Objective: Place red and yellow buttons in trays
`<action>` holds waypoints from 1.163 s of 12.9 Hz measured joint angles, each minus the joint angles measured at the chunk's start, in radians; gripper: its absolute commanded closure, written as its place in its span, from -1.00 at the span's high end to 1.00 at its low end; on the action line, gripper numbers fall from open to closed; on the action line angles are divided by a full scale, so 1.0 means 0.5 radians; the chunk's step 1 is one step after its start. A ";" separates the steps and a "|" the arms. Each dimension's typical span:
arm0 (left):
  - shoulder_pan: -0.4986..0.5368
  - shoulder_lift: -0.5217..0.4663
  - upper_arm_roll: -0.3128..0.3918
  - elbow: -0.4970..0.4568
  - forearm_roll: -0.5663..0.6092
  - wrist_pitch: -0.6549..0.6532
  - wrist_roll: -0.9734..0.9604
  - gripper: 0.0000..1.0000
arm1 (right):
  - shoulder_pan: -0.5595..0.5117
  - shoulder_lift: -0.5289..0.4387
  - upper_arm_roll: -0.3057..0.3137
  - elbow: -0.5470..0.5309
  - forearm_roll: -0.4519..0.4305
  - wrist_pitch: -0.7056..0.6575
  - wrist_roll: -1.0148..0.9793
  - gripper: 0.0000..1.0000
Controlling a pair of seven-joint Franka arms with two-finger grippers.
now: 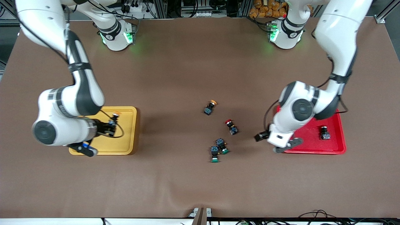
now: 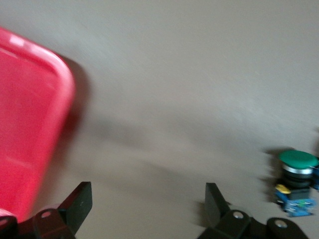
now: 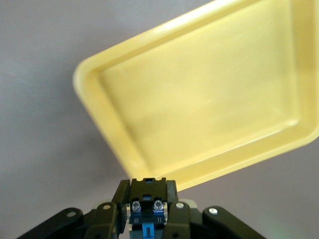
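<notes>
Two trays sit on the worktop (image 1: 187, 62), one (image 1: 129, 131) toward the right arm's end, the other (image 1: 339, 137) toward the left arm's end. One push-button switch (image 1: 325, 133) lies in the latter tray. Between the trays lie four switches: one (image 1: 210, 107) farthest from the front camera, another (image 1: 231, 127) nearer, and a touching pair (image 1: 218, 149) nearest. The right hand (image 1: 113, 122) grips a switch (image 3: 145, 211) over its tray.

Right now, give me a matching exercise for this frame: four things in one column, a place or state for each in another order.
Things:
1. left tool
2. right tool
3. button in the red tray
4. green-capped pair

States:
A. shut on a button over the yellow tray
B. open, holding nothing
C. on the bare table
D. already delivered

Pairs: 1-B, 2-A, 3-D, 4-C
</notes>
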 measured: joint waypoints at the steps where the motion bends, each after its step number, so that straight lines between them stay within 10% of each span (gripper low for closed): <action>1: -0.057 0.050 -0.001 0.039 0.000 0.001 -0.118 1.00 | -0.036 -0.007 -0.019 -0.038 -0.002 0.014 -0.121 -1.00; 10: -0.302 0.320 0.004 0.177 0.000 0.065 -0.445 1.00 | -0.198 -0.028 -0.110 -0.669 -0.093 0.860 -0.763 -0.88; 11: -0.316 0.333 0.006 0.178 0.000 0.073 -0.452 0.92 | -0.199 -0.028 -0.124 -0.738 -0.093 0.957 -0.787 -0.73; 12: -0.329 0.344 0.011 0.178 0.000 0.075 -0.460 0.75 | -0.199 -0.028 -0.136 -0.790 -0.093 1.015 -0.802 -0.09; 13: -0.337 0.353 0.013 0.179 0.000 0.078 -0.469 0.57 | -0.200 -0.028 -0.143 -0.819 -0.093 1.040 -0.812 0.99; 15: -0.340 0.364 0.014 0.179 0.000 0.095 -0.483 0.20 | -0.201 -0.030 -0.146 -0.830 -0.093 1.047 -0.814 1.00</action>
